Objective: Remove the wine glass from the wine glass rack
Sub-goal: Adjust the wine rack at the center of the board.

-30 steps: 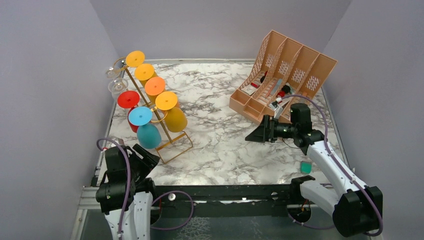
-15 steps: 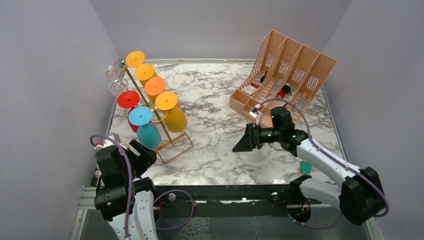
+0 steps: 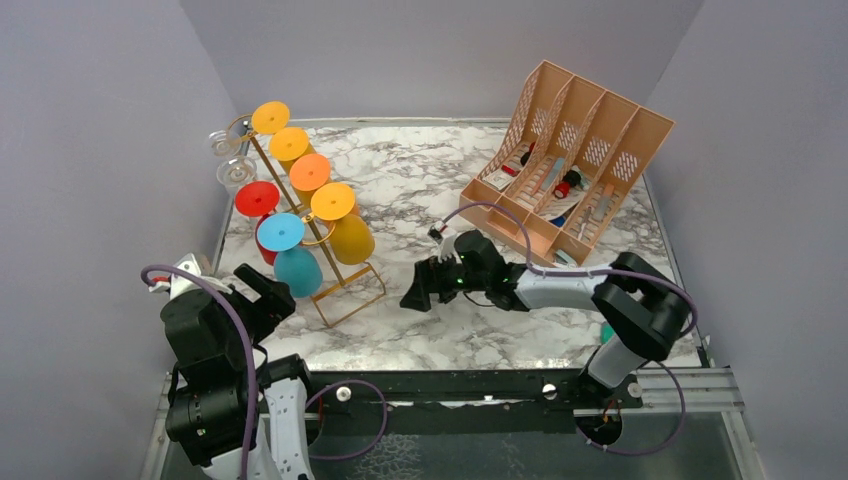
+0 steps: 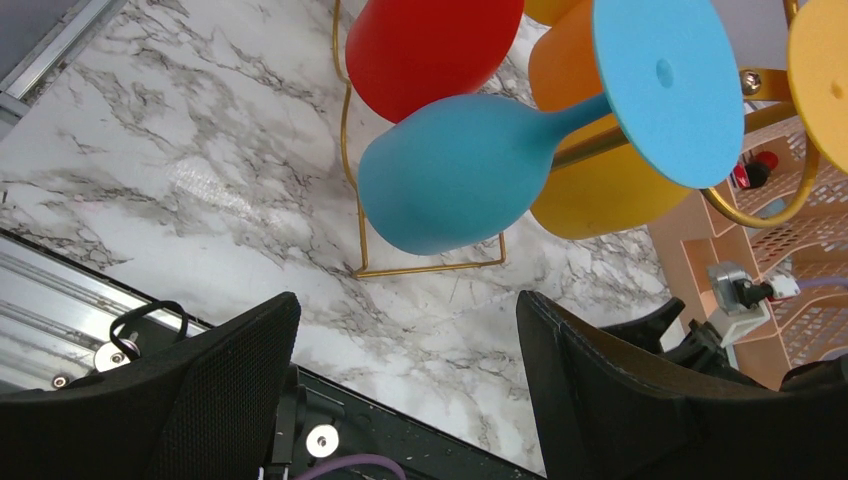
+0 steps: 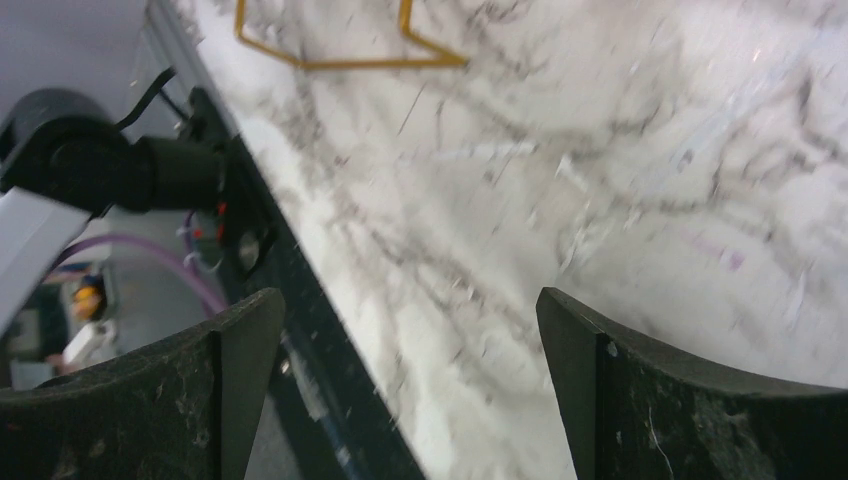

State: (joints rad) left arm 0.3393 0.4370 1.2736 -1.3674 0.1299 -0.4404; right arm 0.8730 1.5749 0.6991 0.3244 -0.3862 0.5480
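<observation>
The left claw (image 4: 405, 305) gapes empty, facing the blue wine glass (image 4: 450, 190), which hangs upside down on the gold wine glass rack (image 4: 430, 269). The right claw (image 5: 408, 300), spread and empty too, hovers over the marble tabletop (image 5: 560, 150) near the rack.

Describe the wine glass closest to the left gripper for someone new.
Find the gold wire rack on the left of the marble table, hung with coloured glasses. At its near end, beside the red glass, hangs the only blue wine glass.

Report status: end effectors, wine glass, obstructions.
Left end effector open, right end effector open, both empty. Blue wine glass on rack, untouched. Path looks clear.
</observation>
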